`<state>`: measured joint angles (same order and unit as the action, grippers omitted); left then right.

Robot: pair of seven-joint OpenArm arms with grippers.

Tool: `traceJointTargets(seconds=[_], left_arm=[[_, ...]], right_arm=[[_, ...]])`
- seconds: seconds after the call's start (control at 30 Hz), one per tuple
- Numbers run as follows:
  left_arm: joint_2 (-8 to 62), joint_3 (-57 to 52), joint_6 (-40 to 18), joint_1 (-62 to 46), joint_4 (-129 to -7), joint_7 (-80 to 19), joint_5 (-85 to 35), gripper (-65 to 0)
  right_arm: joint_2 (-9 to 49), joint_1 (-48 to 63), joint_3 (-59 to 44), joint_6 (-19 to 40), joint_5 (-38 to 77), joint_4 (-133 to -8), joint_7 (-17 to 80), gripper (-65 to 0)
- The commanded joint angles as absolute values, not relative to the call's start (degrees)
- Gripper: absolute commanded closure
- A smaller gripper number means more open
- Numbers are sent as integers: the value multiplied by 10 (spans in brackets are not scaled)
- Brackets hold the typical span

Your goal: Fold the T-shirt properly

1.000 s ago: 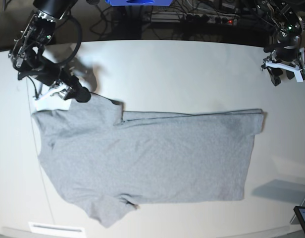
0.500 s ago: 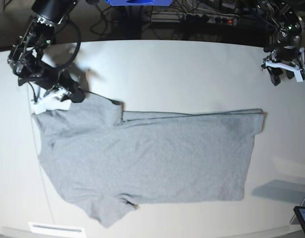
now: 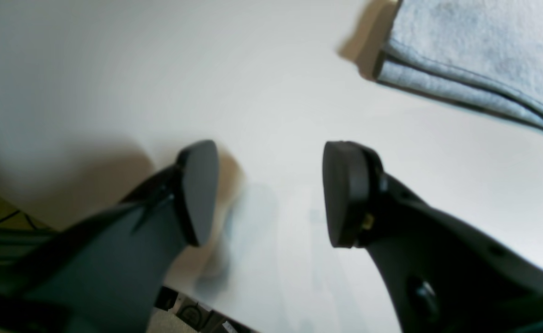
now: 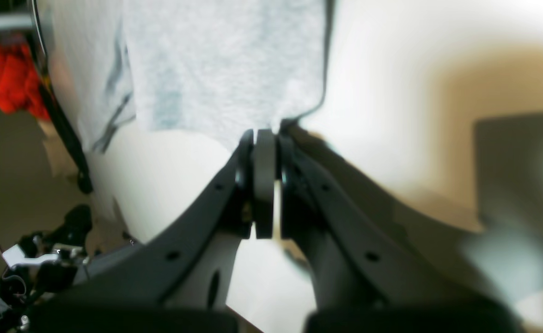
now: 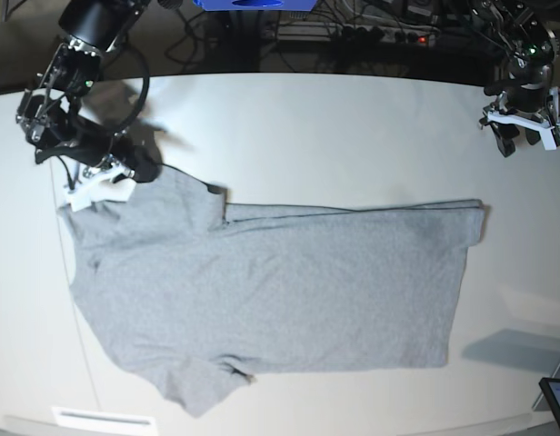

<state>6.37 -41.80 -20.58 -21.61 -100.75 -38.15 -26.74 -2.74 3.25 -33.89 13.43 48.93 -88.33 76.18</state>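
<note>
A: T-shirt [image 5: 271, 291] lies spread on the white bench [image 5: 335, 136], plain grey side up; collar end toward the base view's left, hem toward its right; one sleeve points to the near edge, the other sits at the far-left corner; the far long edge shows a narrow doubled strip of cloth.

B: Right gripper [image 5: 125, 174]?

A: At that far-left sleeve corner, low on the cloth; in the right wrist view [image 4: 264, 138] the jaws are pressed together with the grey sleeve edge meeting their tips; clamped on the fabric, as best I can read it through the blur.

B: Left gripper [image 5: 525, 136]?

A: Far-right corner of the bench, well apart from the shirt; jaws apart, nothing between the pads [image 3: 199, 189]; bare bench beneath them; a folded hem corner of the T-shirt [image 3: 474, 60] shows at the top right of that wrist view.

B: Surroundings?

A: Cables and a power strip [image 5: 380, 34] behind the bench; a blue object [image 5: 248, 4] at the top edge; a dark screen corner [image 5: 557, 400] at the lower right.
</note>
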Motion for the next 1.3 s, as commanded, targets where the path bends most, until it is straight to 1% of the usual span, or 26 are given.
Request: traceJointTargets(seconds=[0.0, 0.1, 0.17, 0.27, 0.4, 0.5, 0.67, 0.87, 1.13, 1.27], left_arm=[[73, -422, -205, -217, -1016, -369, -269, -349], [73, -422, -205, -217, -1016, -369, -269, -349], [73, -422, -205, -217, -1016, -369, -269, -349], [73, -422, -205, -217, -1016, -369, -269, -349], [73, -421, -205, -217, -1016, -369, -269, -349], [73, -419, -205, -217, -1016, -369, -269, -349], [73, -422, -205, -218, -1015, -369, -269, -349], [73, -421, -205, -229, -1017, -369, -268, -349], [73, -423, -205, -243, -1016, -369, -268, -349], [73, -423, -205, -254, -1018, -369, -268, -349]], right_arm=[[-23, 22, -340, 138, 508, -895, 758, 0], [-23, 8, -338, 134, 545, -895, 762, 0], [-11, 0, -337, 131, 576, -895, 763, 0], [7, -16, -303, 95, 621, -895, 759, 0], [15, -45, -276, 67, 675, -891, 757, 0], [15, -73, -262, 49, 673, -888, 755, 0], [15, -115, -236, 48, 674, -842, 724, 0], [15, -165, -228, 48, 673, -769, 698, 0], [45, -189, -227, 50, 673, -708, 634, 0], [50, -211, -227, 51, 673, -669, 618, 0]])
